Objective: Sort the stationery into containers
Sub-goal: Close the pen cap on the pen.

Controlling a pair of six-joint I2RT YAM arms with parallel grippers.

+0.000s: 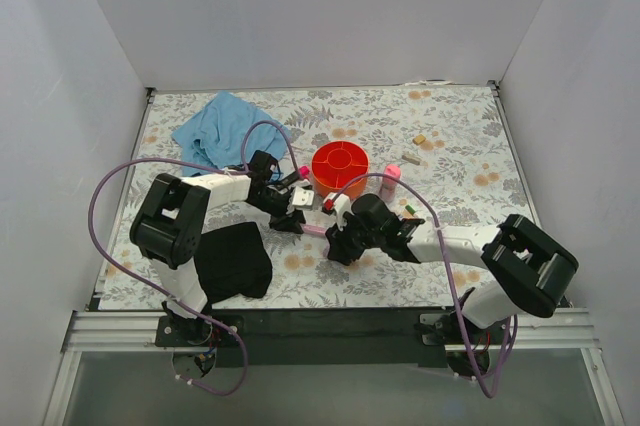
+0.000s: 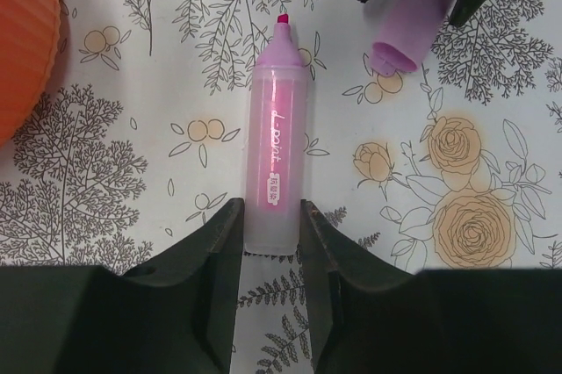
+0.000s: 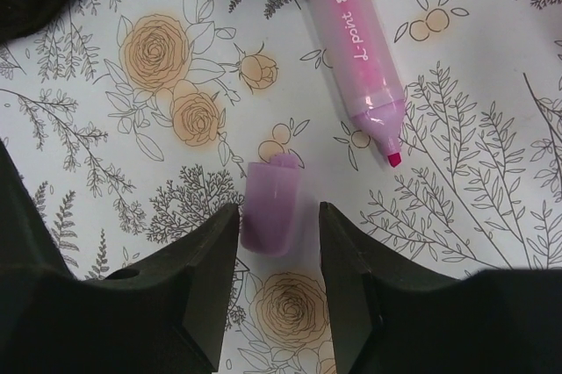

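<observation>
The pink highlighter [image 2: 275, 137] lies uncapped on the floral table, tip pointing away, and my left gripper [image 2: 270, 216] is shut on its rear end, both fingers against the barrel. Its lilac cap [image 3: 270, 207] lies loose between the fingers of my right gripper [image 3: 278, 216], which is open; the left finger is at the cap and the right finger stands off it. From above, the two grippers [image 1: 298, 222] [image 1: 333, 238] meet just in front of the orange divided bowl [image 1: 340, 168]. The small pink bottle [image 1: 392, 174] stands right of the bowl.
A blue cloth [image 1: 225, 131] lies at the back left and a black cloth [image 1: 232, 261] at the front left under my left arm. A marker [image 1: 410, 209] lies by my right arm. Small items [image 1: 420, 138] sit behind the bottle.
</observation>
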